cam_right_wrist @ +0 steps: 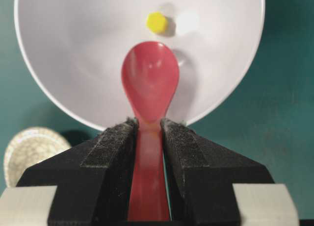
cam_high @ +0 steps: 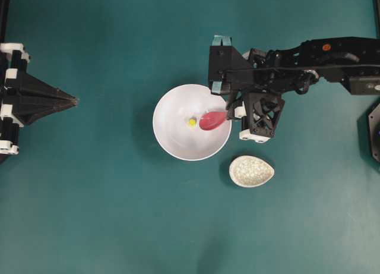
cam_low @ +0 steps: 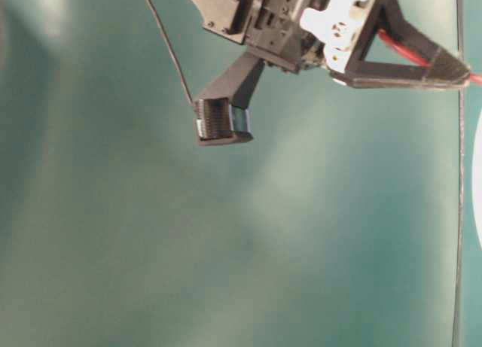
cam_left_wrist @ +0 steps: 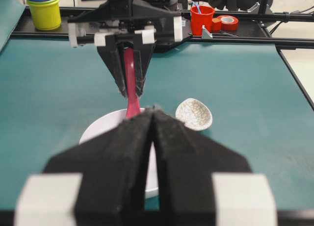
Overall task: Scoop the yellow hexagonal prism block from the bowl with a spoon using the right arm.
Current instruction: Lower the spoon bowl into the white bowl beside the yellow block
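Over the bowl [cam_right_wrist: 59, 54], spoon [cam_right_wrist: 148, 88] scoop toward yellow block [cam_right_wrist: 156, 22].

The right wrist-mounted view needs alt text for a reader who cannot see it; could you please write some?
A black two-finger right gripper clamps the handle of a glossy pinkish-red spoon, its empty oval scoop held over a large round white bowl. A tiny yellow hexagonal block lies in the bowl just beyond the scoop's tip. A speckled beige dish sits at lower left on the teal table.

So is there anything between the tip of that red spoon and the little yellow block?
No. Only bare white bowl floor separates spoon and yellow block, clearest in the right wrist view.
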